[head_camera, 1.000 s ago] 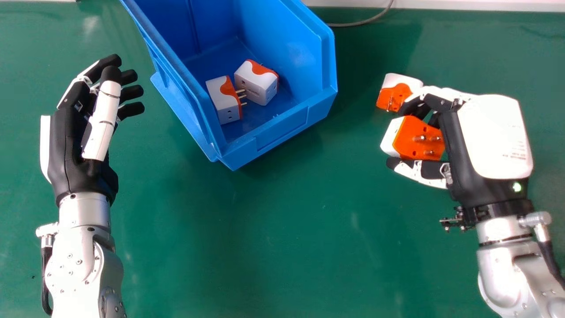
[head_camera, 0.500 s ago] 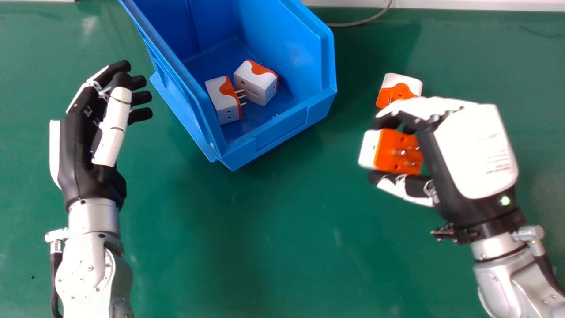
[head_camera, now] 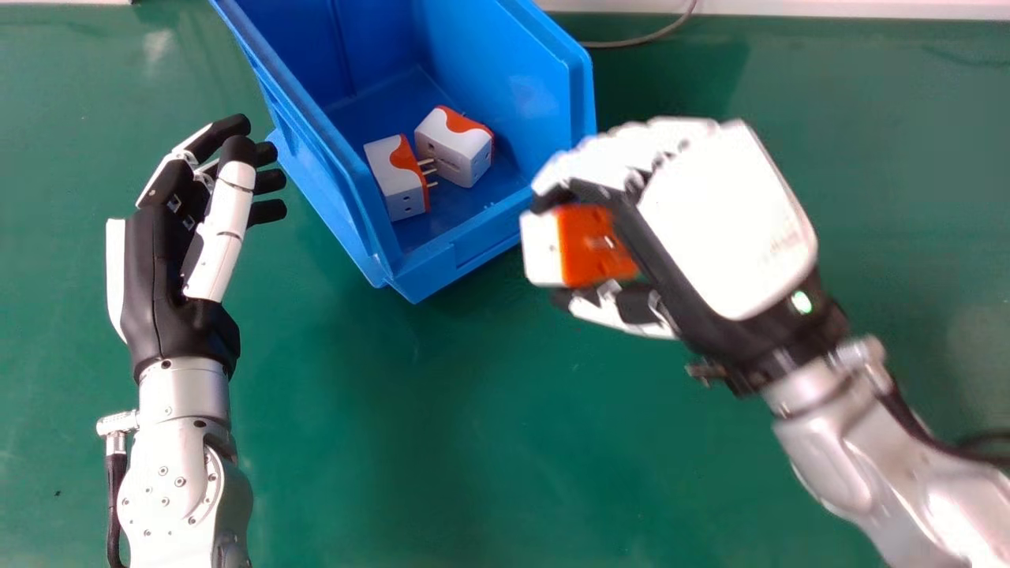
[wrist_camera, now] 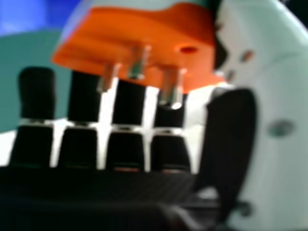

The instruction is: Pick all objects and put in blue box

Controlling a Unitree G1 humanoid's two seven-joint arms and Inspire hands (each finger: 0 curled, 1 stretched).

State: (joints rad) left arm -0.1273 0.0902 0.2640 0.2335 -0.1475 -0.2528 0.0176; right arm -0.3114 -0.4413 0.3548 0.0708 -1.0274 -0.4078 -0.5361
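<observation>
**Currently: R hand w/ adapter, right by the box**

Your R hand (head_camera: 722, 225) has a white-and-orange adapter (head_camera: 596, 244) gripped btwn its bent fingers and its thumb. In the head view, it's by the near R corner of the blue box (head_camera: 473, 241), w/ the fingers overlapping the box wall there; you can't tell exact ht. over the counter (head_camera: 473, 434). White end of the held piece points to the view's L, orange face up toward the head cam.

R hand view gives you the orange face close up, metal prongs (wrist_camera: 171, 89) sticking out of it, w/ black fingers (wrist_camera: 127, 103) lined up behind and the thumb (wrist_camera: 284, 96) alongside.

Inside the box you've got 2 more, same white/orange type: the pronged adapter (head_camera: 397, 185) w/ its pins facing its neighbor, and the second adapter (head_camera: 455, 150) just beside it, a bit farther back. Both sit on the box floor, toward the near end.

Your L hand (head_camera: 170, 276) is at the view's L, fingers relaxed, nothing in its grasp, apart from the box. FYI, a thin cable (head_camera: 639, 39) runs along the counter's far edge, R of the box.
</observation>
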